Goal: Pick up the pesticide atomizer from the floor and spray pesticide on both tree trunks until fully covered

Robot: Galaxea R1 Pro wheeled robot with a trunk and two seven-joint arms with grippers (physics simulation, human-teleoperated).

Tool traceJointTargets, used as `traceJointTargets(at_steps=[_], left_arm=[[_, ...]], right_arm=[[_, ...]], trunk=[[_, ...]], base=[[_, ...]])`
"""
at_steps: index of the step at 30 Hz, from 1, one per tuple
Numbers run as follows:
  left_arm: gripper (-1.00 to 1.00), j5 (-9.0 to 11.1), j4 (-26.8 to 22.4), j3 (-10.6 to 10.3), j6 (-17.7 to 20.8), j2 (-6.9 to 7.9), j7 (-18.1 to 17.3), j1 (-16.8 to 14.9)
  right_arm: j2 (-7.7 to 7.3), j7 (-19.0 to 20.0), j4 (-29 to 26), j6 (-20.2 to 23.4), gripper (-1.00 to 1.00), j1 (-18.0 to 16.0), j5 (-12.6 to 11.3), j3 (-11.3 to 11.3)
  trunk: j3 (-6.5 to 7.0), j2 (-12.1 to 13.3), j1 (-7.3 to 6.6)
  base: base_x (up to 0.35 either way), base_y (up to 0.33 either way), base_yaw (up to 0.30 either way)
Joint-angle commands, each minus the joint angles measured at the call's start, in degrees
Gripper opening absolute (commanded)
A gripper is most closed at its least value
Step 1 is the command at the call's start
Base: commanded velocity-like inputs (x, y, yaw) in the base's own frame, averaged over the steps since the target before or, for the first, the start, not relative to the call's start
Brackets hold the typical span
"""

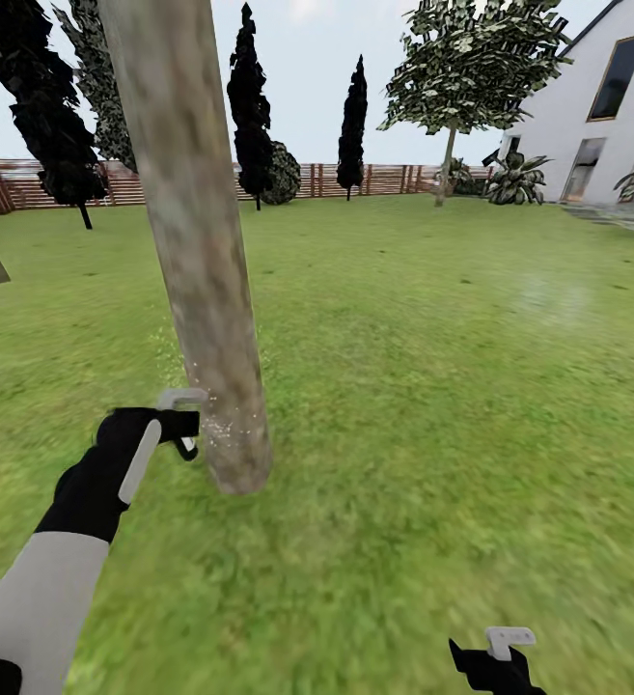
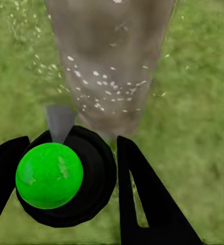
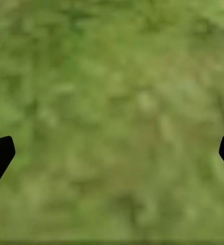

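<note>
Dark cypresses (image 1: pixel 251 106) and a spiky shrub (image 1: pixel 516 179) far off.

Near tree (image 1: pixel 201 270): stood on the grass (image 1: pixel 432 405) left of centre, close in front of the robot.
Left gripper (image 1: pixel 183 423): just left of the trunk's base, holding the pesticide atomizer (image 2: pixel 66 176) between its jaws, nozzle toward the trunk.
Right gripper (image 1: pixel 498 656): low at the right, well apart from the trunk, over grass.
Second tree (image 1: pixel 471 77): far back on the right, before the fence (image 1: pixel 374 179).
House (image 1: pixel 596 116): right of that tree.
</note>
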Motion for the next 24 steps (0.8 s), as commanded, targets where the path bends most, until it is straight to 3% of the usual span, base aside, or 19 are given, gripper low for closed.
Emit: traceJointTargets(at_steps=[1,2,3,6,8,10,17,19,21,23,24], left_arm=[[-1.00,-0.6,-0.8,-0.1,1.5,-1.24,0.0,-0.1],[-1.00,-0.6,-2.6,-1.9,2.7,-2.88,0.0,-0.1],[-1.00,-0.6,-3.8,-3.3,3.1,-3.24,0.0,-0.1],[-1.00,-0.7,-6.0,-4.1,4.9,-2.39,-4.0,-0.2],[-1.00,-0.6,-6.2,-4.0,5.0,2.00,-9.5,-0.1],[-1.00,-0.9,-6.2,-4.1,5.0,3.86,-14.6,-0.1],[-1.00,-1.0,-6.2,-4.6,5.0,-0.83,-15.7,-1.4],[-1.00,-1.0,-6.2,-4.5,5.1,-1.03,-15.6,-3.3],[-1.00,-0.7,-6.1,-4.1,5.2,-0.06,-16.1,-4.7],[-1.00,-0.6,-6.1,-2.2,5.3,4.27,-18.1,-6.4],[-1.00,-0.7,-6.0,-1.3,5.3,5.05,-18.9,-7.6]], right_arm=[[-0.01,0.0,0.0,0.0,1.00,0.0,0.0,0.0],[-0.02,0.0,0.0,0.0,1.00,0.0,0.0,0.0],[-0.01,0.0,0.0,0.0,1.00,0.0,0.0,0.0],[0.03,0.0,0.0,0.0,1.00,0.0,0.0,0.0],[0.03,0.0,0.0,0.0,1.00,0.0,0.0,0.0],[0.00,0.0,0.0,0.0,1.00,0.0,0.0,0.0],[0.00,0.0,0.0,0.0,1.00,0.0,0.0,0.0],[0.02,0.0,0.0,0.0,1.00,0.0,0.0,0.0],[-0.01,0.0,0.0,0.0,1.00,0.0,0.0,0.0],[0.02,0.0,0.0,0.0,1.00,0.0,0.0,0.0],[0.01,0.0,0.0,0.0,1.00,0.0,0.0,0.0]], trunk=[[0.00,0.0,0.00],[0.00,0.0,0.00],[0.00,0.0,0.00],[0.00,0.0,0.00],[0.00,0.0,0.00],[0.00,0.0,0.00],[0.00,0.0,0.00],[0.00,0.0,0.00],[0.00,0.0,0.00],[0.00,0.0,0.00],[0.00,0.0,0.00]], base=[[0.000,0.000,0.000],[0.000,0.000,0.000],[0.000,0.000,0.000],[0.000,0.000,0.000],[0.000,0.000,0.000],[0.000,0.000,0.000],[0.000,0.000,0.000],[0.000,0.000,0.000],[0.000,0.000,0.000],[0.000,0.000,0.000],[0.000,0.000,0.000]])
